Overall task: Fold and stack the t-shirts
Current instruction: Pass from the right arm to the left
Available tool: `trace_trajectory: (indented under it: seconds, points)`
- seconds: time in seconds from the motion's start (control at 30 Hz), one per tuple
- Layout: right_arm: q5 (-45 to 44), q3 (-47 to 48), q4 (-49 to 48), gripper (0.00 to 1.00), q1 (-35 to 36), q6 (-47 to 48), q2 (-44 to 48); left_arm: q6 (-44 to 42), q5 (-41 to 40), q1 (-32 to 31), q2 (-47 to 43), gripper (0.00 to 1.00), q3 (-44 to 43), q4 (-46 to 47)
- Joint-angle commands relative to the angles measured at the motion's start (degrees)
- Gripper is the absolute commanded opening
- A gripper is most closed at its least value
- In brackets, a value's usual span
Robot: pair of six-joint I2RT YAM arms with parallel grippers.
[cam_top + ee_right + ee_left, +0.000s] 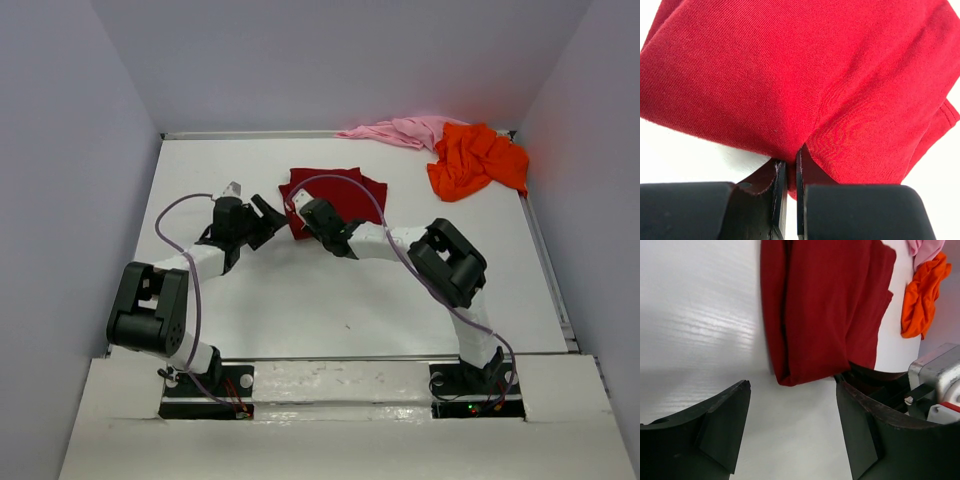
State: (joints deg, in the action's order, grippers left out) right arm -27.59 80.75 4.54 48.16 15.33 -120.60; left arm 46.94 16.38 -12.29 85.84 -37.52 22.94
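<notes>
Right wrist: right gripper (788, 164) pinched on crimson t-shirt (805, 75) edge.

The left gripper (792, 385) has its two dark fingers (722, 430) spread wide over the white table (700, 315), nothing between them. Just ahead lies the folded dark red t-shirt (825, 305), its near edge closer to the right-hand finger. The right gripper (862, 374) reaches that edge from the right side. Farther off sit the orange t-shirt (922, 297) and pink t-shirt (925, 247), both bunched.
</notes>
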Motion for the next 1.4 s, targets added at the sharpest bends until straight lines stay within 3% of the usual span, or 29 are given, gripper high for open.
trace_trajectory:
  seconds: [0.0, 0.13, 0.67, 1.07, 1.2, 1.37]
  points:
    - [1.31, 0.99, 0.65, 0.0, -0.26, -1.71, 3.88, 1.22, -2.32, -0.01, -1.21, 0.79, 0.6, 7.46]
    - [2.11, 0.54, 1.61, 0.0, -0.26, -2.06, 5.63, 3.85, -1.45, -0.01, 0.72, 0.79, 3.33, 14.75]
    - [1.93, 1.52, 3.99, 0.0, -0.26, -2.59, 7.66, 9.05, 2.34, -0.8, 15.4, 0.79, 1.92, 26.71]
    - [1.75, 1.16, 4.08, 0.0, -0.26, -2.06, 7.04, 18.53, 4.89, -0.71, 24.19, 0.79, 3.85, 44.46]
    - [2.02, 0.55, 4.08, 0.0, -0.26, -2.41, 6.87, 21.61, 4.89, -0.45, 25.08, 0.8, 5.78, 49.38]
    - [2.1, 0.99, 4.08, 0.0, -0.26, -2.24, 5.73, 21.88, 3.75, 0.08, 21.39, 0.8, 7.72, 47.38]
